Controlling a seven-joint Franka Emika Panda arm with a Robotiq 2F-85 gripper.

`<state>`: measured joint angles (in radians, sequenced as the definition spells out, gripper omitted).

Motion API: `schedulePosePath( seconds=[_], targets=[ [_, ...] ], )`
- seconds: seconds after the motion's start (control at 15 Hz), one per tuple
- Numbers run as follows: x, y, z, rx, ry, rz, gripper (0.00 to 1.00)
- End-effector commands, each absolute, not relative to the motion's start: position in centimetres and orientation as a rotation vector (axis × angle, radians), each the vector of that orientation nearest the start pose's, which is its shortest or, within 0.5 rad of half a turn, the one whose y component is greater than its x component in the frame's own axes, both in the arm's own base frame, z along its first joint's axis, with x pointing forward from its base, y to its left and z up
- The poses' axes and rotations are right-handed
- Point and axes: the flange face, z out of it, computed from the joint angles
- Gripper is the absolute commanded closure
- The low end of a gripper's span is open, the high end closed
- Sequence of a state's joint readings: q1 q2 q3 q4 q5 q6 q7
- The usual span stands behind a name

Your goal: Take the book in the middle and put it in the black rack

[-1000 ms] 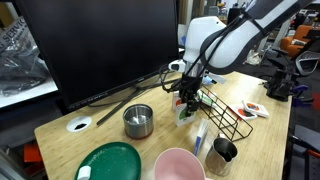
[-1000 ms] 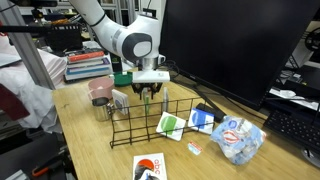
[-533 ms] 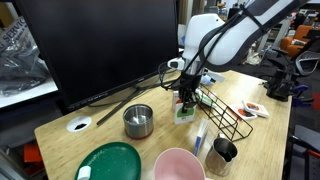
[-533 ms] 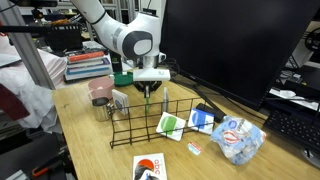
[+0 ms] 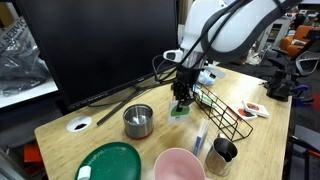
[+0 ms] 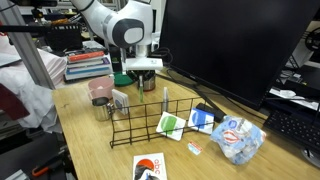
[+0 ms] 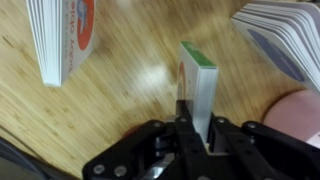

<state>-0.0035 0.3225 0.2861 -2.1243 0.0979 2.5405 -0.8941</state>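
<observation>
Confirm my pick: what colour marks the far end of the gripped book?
Green on the book, the rest white with an orange-red oval; clearest in the wrist view.

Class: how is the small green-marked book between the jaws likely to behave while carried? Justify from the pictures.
The book is probably stiff: its page block shows no sag where the gripper holds it. It is likely light, being only about as tall as the steel cup. Tall and narrow, it may tip once released.
</observation>
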Motion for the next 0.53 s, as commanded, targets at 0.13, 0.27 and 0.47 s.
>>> schedulePosePath(
  seconds=[0.13,0.27,0.47],
  targets=[
    [52.8,15.8,33.4,-2.621,-1.533,-0.345,0.96],
    [51.6,14.6,35.1,-2.669,-1.484,-0.392,0.96],
    [49.8,11.5,37.1,-2.754,-1.384,-0.439,0.96]
  ],
)
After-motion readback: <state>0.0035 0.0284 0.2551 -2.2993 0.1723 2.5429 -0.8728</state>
